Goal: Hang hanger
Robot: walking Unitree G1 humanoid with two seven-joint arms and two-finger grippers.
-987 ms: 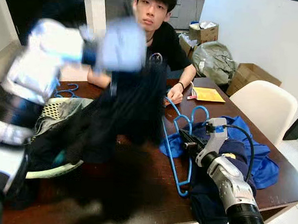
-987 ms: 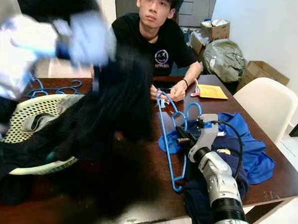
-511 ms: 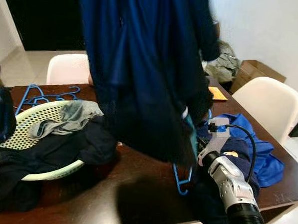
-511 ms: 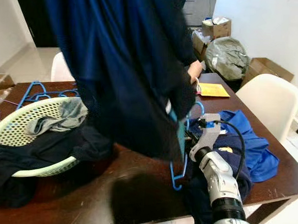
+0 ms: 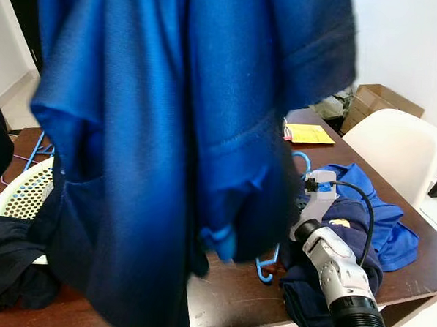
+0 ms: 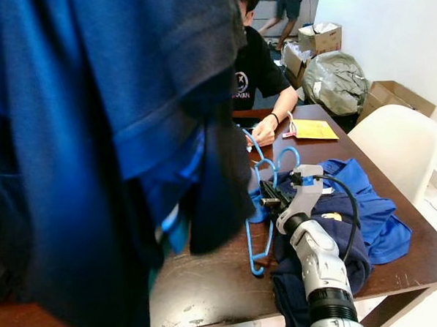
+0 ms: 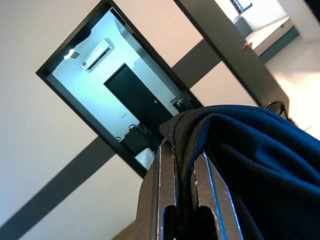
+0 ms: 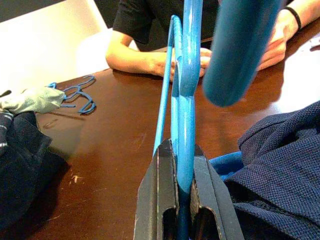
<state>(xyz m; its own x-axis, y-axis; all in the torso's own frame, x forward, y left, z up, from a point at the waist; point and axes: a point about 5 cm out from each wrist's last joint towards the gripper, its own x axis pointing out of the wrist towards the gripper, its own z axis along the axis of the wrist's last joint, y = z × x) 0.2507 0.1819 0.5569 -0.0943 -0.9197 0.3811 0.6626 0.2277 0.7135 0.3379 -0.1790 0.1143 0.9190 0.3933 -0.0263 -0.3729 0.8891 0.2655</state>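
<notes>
Hanger point(image 6: 254, 209) pinched in right tool point(image 8: 181, 165), low over worktop point(image 6: 220, 281) | left tool point(image 7: 182, 165) raised high, clamping blue shirt point(image 5: 169, 131)

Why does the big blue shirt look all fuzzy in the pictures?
In both eye views the blue shirt hangs very close to the camera, so it looks soft and smeared; the right end effector and blue hanger behind it are sharper. In the left wrist view the cloth is crisp.
</notes>
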